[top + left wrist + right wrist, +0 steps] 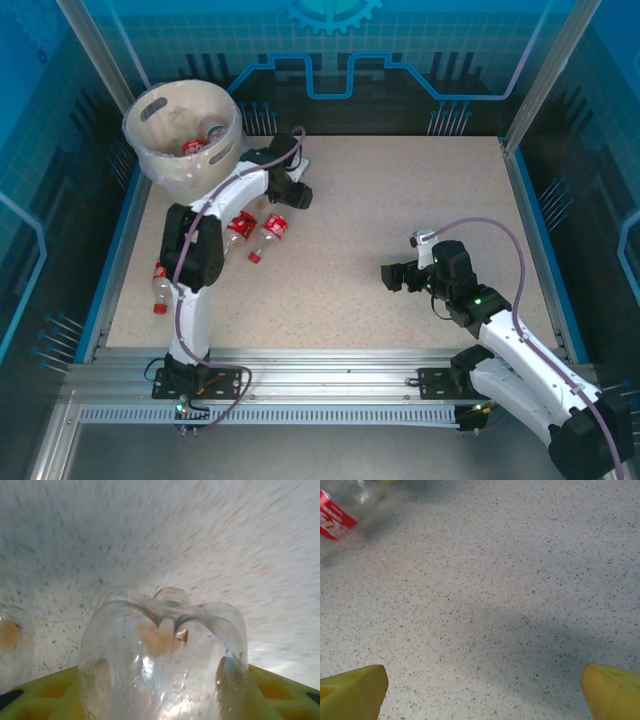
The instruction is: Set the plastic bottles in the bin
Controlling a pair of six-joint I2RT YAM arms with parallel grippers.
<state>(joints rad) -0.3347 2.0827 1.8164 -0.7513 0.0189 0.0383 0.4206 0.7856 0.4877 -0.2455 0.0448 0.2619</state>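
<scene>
Clear bottle (162, 655) gripped, red-labelled bottles (272, 228) nearby

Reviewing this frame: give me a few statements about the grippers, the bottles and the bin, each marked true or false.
1. The right gripper is open over bare table. True.
2. The bin is empty. False: it holds red-labelled bottles.
3. The left gripper is shut on a clear bottle. True.
4. No bottle is left on the table. False: three loose bottles lie beside the left arm.
</scene>
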